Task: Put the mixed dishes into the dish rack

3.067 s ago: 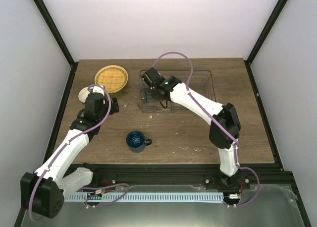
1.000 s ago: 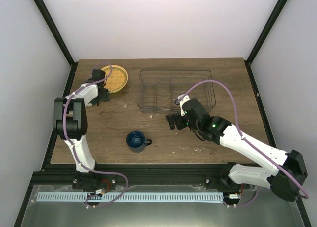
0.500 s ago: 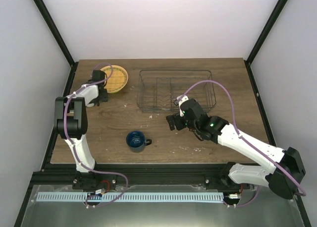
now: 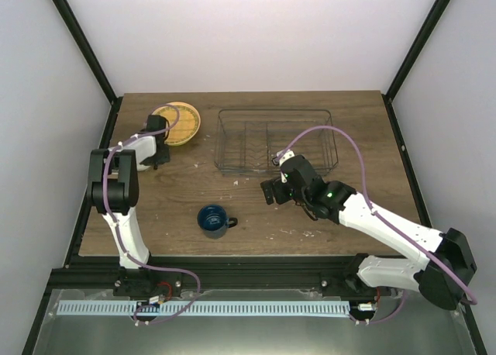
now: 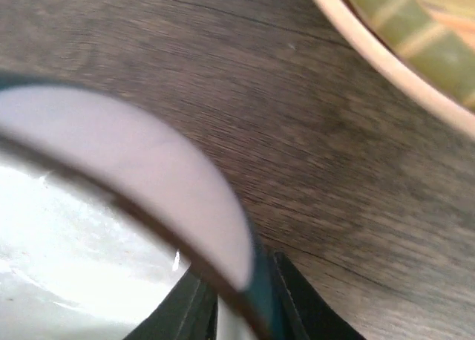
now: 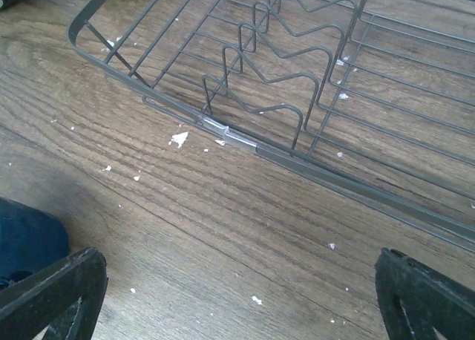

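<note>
Seen from above, my left hand (image 4: 155,152) sits well left of the dish rack (image 4: 271,171), just beside the yellow-orange plate (image 4: 177,122). The dark blue mug (image 4: 213,219) waits on the bench (image 4: 155,208) in front of the rack's left end. At my left wrist, my fingers (image 5: 293,303) pinch the rim of the small blue-and-white cup (image 5: 148,169). That hold is thin, so I think the cup could slip on lifting or clip the plate. At my right wrist, my right hand (image 6: 237,303) gapes empty before the rack. A second ago my left hand stood far wider.

Dish rack (image 6: 312,169) on speckled table (image 6: 223,229)
</note>
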You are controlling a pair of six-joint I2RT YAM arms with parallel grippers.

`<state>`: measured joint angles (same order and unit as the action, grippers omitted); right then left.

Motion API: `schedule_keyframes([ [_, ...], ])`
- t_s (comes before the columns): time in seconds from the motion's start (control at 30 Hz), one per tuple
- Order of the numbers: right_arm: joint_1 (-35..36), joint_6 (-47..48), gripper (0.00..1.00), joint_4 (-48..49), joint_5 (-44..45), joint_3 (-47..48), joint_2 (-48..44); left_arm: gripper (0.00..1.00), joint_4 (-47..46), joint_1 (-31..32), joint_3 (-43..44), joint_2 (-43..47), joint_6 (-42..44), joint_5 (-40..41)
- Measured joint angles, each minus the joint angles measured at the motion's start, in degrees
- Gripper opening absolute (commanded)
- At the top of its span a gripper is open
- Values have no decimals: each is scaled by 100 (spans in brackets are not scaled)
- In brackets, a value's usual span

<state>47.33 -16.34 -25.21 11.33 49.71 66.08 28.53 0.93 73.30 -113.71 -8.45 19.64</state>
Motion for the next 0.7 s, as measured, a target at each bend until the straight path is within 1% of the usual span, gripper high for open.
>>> schedule_keyframes([
  [0.1,0,-2,100,-2,28,0,42,1,-83,-7,-20,90,22,170],
  [0.13,0,-2,100,-2,31,0,61,0,-94,-17,-26,131,-22,173],
  [0.33,0,-4,100,-2,28,0,127,0,-129,-35,-111,197,-42,173],
  [0.47,0,-2,100,-2,28,0,184,0,-15,-46,-396,525,-140,-35],
  [0.57,0,-2,100,9,24,-9,240,0,249,-46,-667,1023,-212,-251],
  [0.63,0,0,100,74,-11,-66,269,0,422,-44,-772,1513,-271,-398],
  [0.7,0,0,100,164,-87,-151,278,0,514,-28,-861,2199,-361,-568],
])
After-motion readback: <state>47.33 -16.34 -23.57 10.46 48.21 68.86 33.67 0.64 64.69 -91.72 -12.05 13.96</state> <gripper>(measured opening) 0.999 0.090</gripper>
